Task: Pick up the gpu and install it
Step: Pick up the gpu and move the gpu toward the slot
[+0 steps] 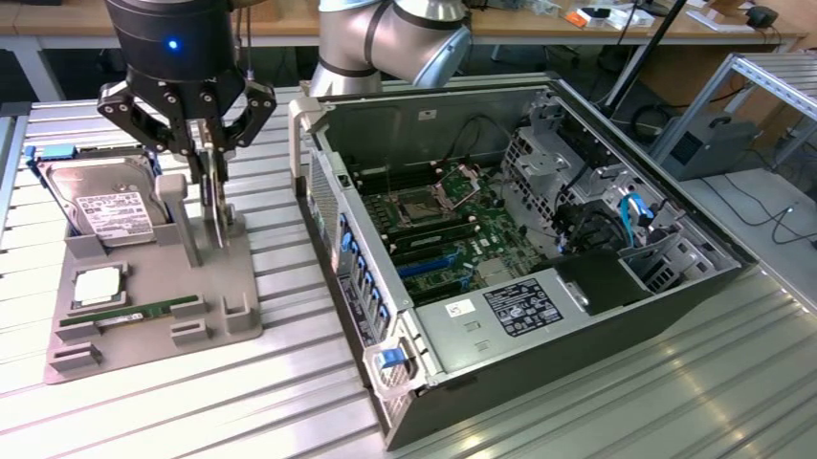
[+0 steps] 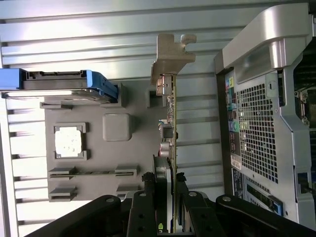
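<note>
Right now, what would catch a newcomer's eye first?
The black gripper stands clamped on a thin upright gpu card with a silver end bracket, at the grey plastic parts holder on the exterior view's left. Beside it, to the exterior view's right, lies a big open black computer case, its motherboard exposed.

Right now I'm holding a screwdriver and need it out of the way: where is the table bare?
Bare ribbed table lies before the grey holder, at the exterior view's lower left, and in the strip between holder and computer case. Crowded: the holder itself, where the hand grips the upright gpu, and inside the case.
</note>
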